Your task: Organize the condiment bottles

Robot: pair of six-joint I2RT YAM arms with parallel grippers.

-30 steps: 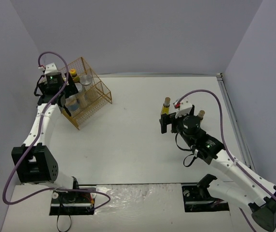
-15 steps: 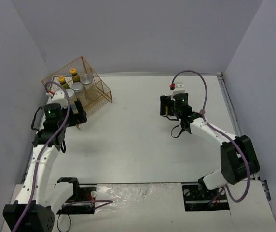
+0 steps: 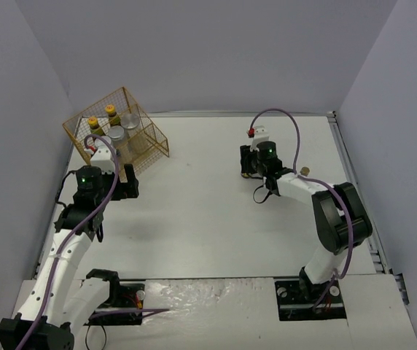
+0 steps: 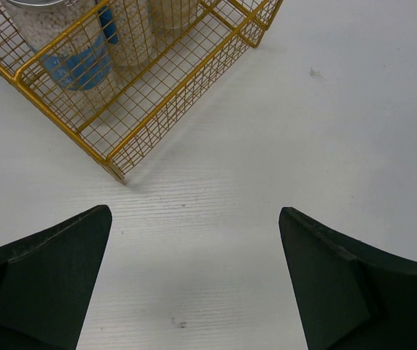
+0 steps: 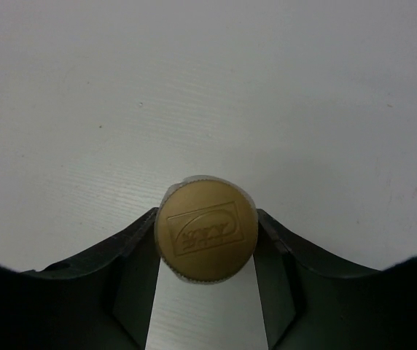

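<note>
A slim condiment bottle with a gold cap (image 5: 206, 230) stands on the white table, seen from straight above in the right wrist view. My right gripper (image 5: 206, 219) is shut on it, a dark finger pressing each side of the cap. From above, that gripper (image 3: 248, 162) covers the bottle. Another bottle's cap (image 3: 305, 171) shows behind the right forearm. The yellow wire basket (image 3: 150, 138) at the far left holds two yellow-capped bottles (image 3: 111, 110) and silver-lidded jars (image 3: 116, 133). My left gripper (image 3: 130, 180) hangs open and empty just in front of the basket (image 4: 172, 87).
A jar with a blue label (image 4: 77, 51) sits inside the basket's near corner in the left wrist view. Grey walls enclose the table on three sides. A metal rail (image 3: 351, 168) runs along the right edge.
The right gripper has closed on the gold-capped bottle and its arm has shifted its pose. The left arm has pulled back from over the basket to the table in front of it.
</note>
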